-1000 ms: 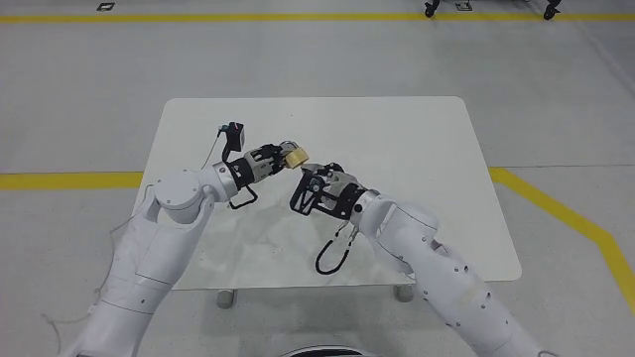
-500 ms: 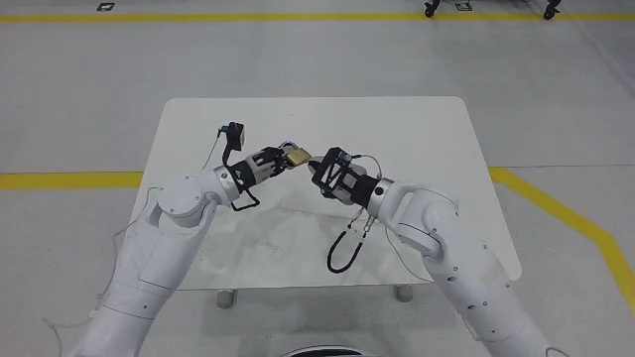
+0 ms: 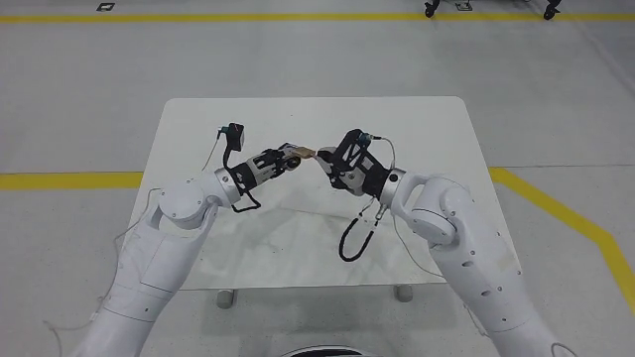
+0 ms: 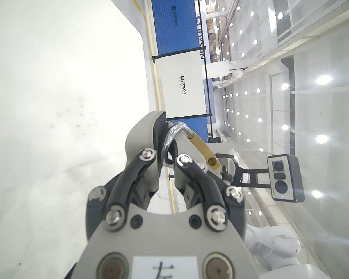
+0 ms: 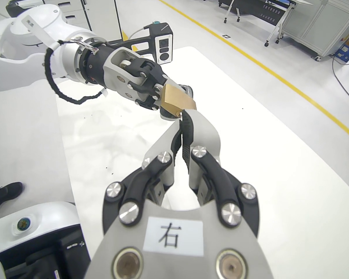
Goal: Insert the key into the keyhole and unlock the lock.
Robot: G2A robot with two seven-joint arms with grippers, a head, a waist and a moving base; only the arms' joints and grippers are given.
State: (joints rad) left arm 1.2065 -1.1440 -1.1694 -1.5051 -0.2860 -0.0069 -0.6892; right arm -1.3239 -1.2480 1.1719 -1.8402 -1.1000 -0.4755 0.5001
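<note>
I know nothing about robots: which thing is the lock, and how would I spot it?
Look above the middle of the white table. The padlock is the small block clamped in the left hand, with the right hand holding the key at one corner of it. It is the only brass-coloured thing there, with a silver shackle.

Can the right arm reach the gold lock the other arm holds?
Looks like yes. The right claw has its tips right at the bottom edge of the lock, with the key between them. The left claw holds it above the table.
</note>
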